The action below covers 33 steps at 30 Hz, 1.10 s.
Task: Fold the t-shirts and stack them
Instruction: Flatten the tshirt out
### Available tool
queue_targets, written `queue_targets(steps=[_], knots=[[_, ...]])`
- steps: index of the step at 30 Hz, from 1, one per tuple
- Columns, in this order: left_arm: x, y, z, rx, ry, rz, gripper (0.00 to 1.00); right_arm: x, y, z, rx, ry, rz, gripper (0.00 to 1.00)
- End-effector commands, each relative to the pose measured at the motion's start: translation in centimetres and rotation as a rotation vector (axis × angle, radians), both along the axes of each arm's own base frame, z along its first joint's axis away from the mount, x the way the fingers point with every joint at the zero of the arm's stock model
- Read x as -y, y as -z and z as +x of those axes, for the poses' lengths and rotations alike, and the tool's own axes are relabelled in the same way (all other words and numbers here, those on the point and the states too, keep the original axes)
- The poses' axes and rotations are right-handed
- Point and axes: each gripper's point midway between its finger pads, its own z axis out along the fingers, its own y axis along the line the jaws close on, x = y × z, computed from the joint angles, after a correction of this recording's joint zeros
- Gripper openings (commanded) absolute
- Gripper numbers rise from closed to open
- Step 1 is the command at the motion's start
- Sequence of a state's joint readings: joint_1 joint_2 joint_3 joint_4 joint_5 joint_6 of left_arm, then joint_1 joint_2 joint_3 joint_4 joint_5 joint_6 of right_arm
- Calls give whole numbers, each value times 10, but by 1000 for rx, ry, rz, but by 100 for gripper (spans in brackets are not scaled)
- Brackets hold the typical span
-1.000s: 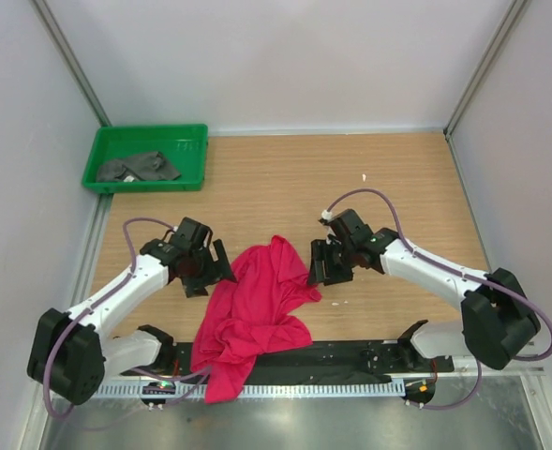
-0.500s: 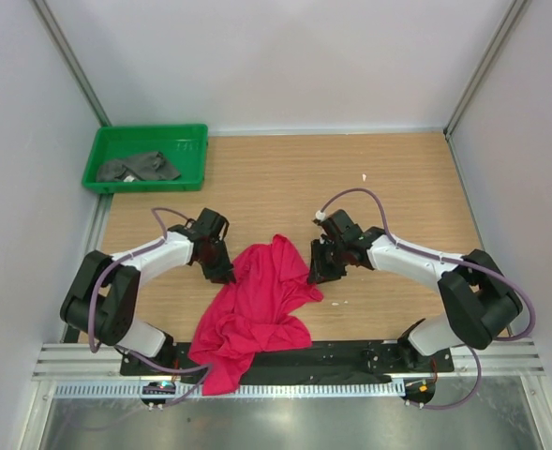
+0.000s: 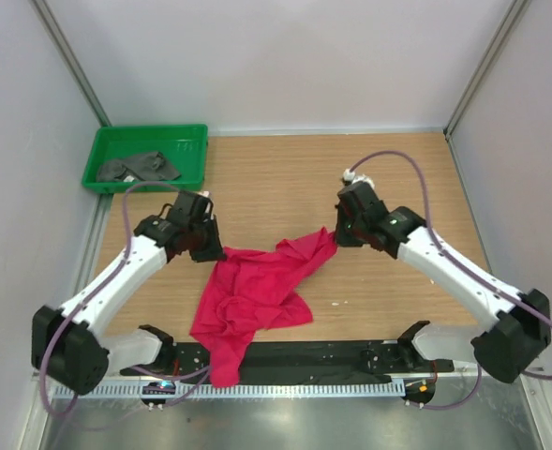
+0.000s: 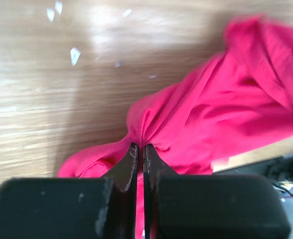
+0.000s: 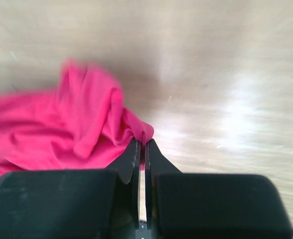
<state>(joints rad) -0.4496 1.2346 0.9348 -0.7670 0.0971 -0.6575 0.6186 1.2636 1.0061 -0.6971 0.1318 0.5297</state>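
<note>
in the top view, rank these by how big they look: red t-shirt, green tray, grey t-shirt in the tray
1. red t-shirt, crumpled but covering the most area.
2. green tray, somewhat smaller in view, though it sits farther from the camera.
3. grey t-shirt, bunched inside the tray, clearly smallest.

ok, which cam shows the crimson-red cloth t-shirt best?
Top external: the whole crimson-red cloth t-shirt is in frame, crumpled on the wooden table and held at two spots. Left wrist shows only the folds pinched in the left gripper. Right wrist shows only the blurred edge pinched in the right gripper.
</note>
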Motion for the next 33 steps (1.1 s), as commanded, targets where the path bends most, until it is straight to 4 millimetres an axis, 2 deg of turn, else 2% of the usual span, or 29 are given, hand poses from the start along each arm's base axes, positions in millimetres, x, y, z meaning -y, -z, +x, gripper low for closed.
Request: queue_targets(steps=[1, 2, 3, 5, 6, 7, 9, 12, 15, 19, 21, 24, 27, 29, 30, 31, 32, 33], knots=[[-7, -68, -1, 202, 99, -14, 0, 52, -105, 18, 276, 133, -105, 1], [-5, -91, 1, 259, 118, -32, 0, 58, -123, 18, 318, 139, -115, 1], [-5, -105, 0, 295, 135, -41, 0, 63, -156, 18, 390, 156, -85, 1], [-5, -134, -8, 380, 202, -66, 0, 84, -193, 8, 478, 200, -96, 1], [-3, -158, -10, 442, 223, -89, 0, 91, -223, 4, 540, 217, -67, 1], [2, -170, -17, 465, 266, -127, 0, 96, -236, -2, 568, 222, -55, 1], [2, -204, -28, 554, 317, -162, 0, 109, -281, -20, 679, 242, 30, 1], [1, -232, -47, 628, 359, -204, 0, 122, -328, -46, 810, 252, 152, 1], [0, -260, -60, 700, 376, -244, 0, 136, -353, -60, 881, 285, 198, 1], [-3, -303, -60, 816, 354, -274, 0, 142, -376, -63, 946, 305, 226, 1], [-3, -312, -56, 840, 338, -274, 0, 147, -376, -55, 942, 349, 183, 1], [3, -315, -43, 828, 338, -270, 0, 146, -381, -44, 957, 355, 136, 1], [8, -296, -20, 755, 305, -233, 0, 143, -374, -26, 938, 373, 62, 1], [4, -271, 7, 673, 221, -153, 0, 143, -357, -5, 900, 399, -69, 1], [1, -260, 17, 638, 194, -116, 0, 137, -344, 9, 887, 392, -109, 1], [-13, -244, 30, 591, 115, -23, 0, 133, -335, 20, 877, 386, -146, 1], [-13, -215, 52, 483, 66, 37, 0, 131, -307, 39, 826, 385, -220, 1], [-20, -210, 65, 452, 18, 70, 0, 130, -301, 56, 826, 408, -212, 1]])
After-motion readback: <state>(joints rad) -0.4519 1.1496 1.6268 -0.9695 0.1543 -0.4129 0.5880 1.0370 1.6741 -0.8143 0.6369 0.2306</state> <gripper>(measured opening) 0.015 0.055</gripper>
